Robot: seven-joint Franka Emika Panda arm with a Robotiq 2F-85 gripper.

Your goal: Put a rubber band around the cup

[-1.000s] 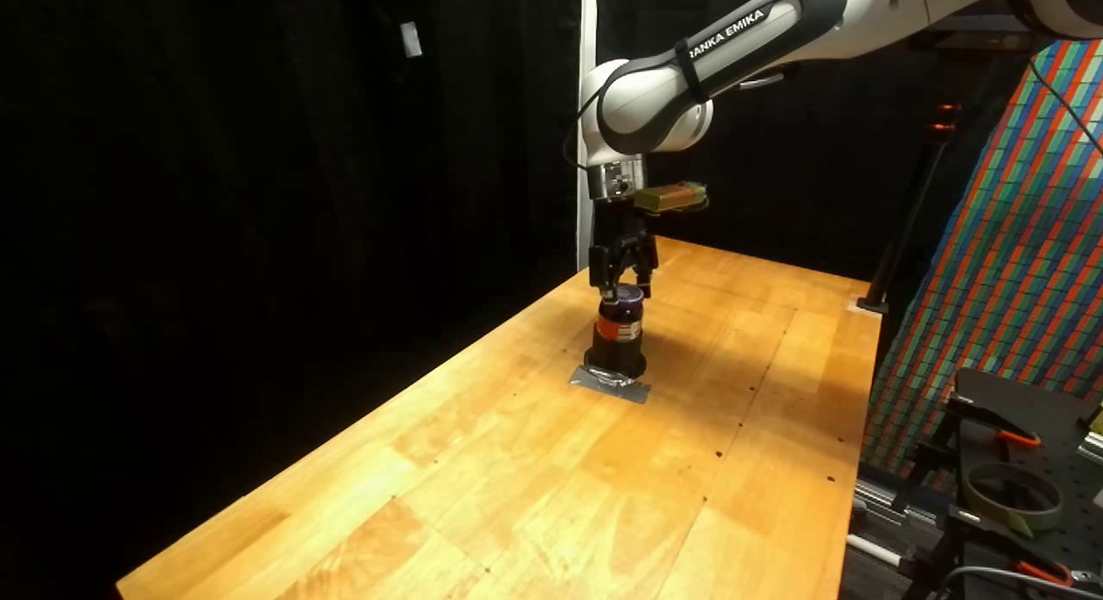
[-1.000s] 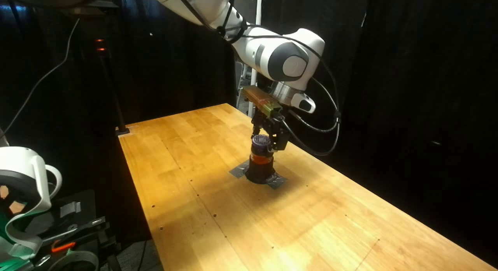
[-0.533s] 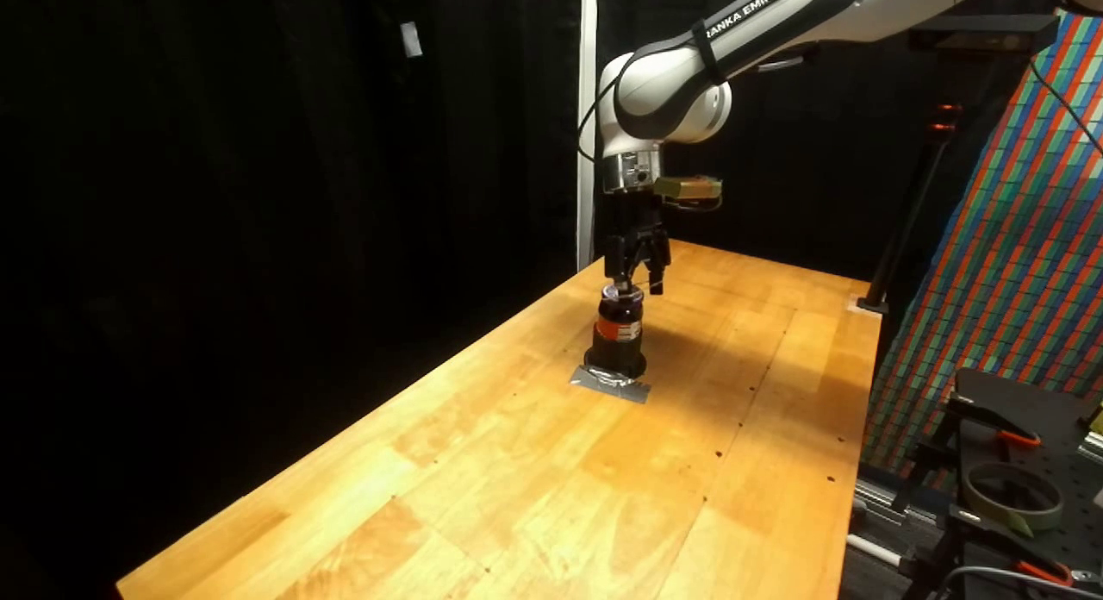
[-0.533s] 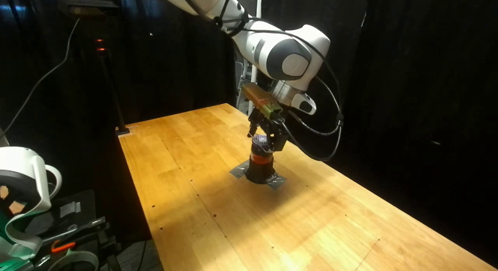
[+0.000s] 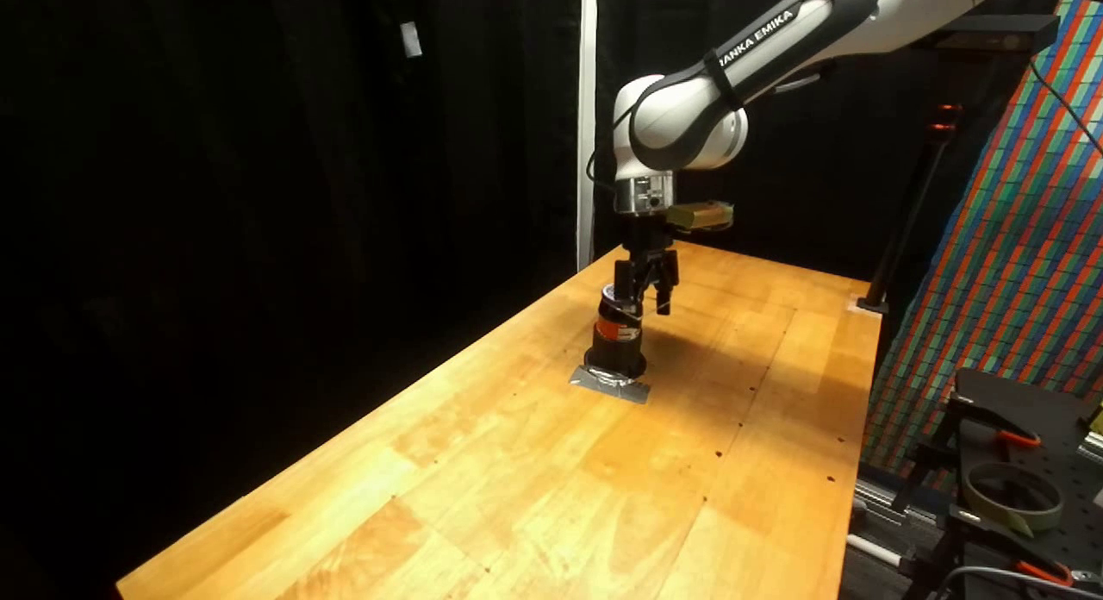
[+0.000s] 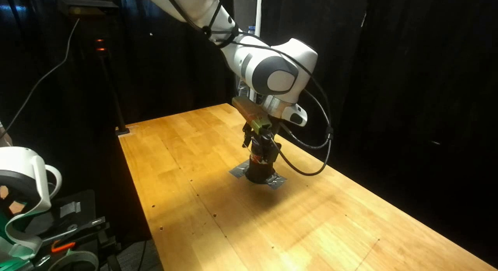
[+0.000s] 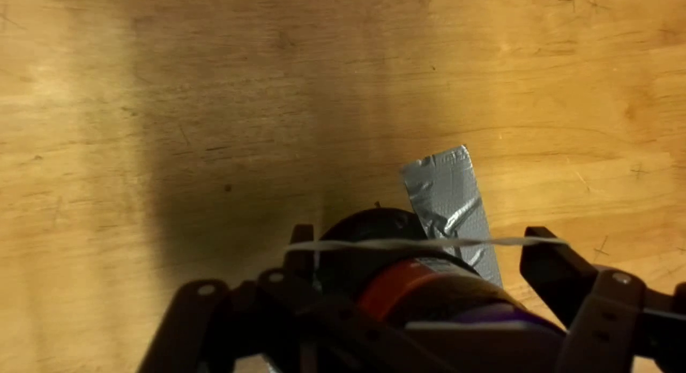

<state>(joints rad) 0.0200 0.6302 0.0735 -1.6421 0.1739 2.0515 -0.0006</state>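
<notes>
Across two parted jaws—one rubber band [image 7: 378, 244]; on one table [image 5: 551, 479]—one cup [image 5: 616, 341].

1x cup [image 5: 617, 333], 1x rbr band [image 7: 423, 244]

Arm [image 5: 775, 53]: in an exterior view, yours slants from the upper right down toward upper centre.
Wrist [image 5: 644, 195]: yours, silver, stands upright there, above and right of centre.
Gripper [image 7: 420, 238]: yours points down, jaws parted.
Fingers [image 7: 557, 274]: in your wrist view, tips well apart, one at lower centre, the other at lower right.
</notes>
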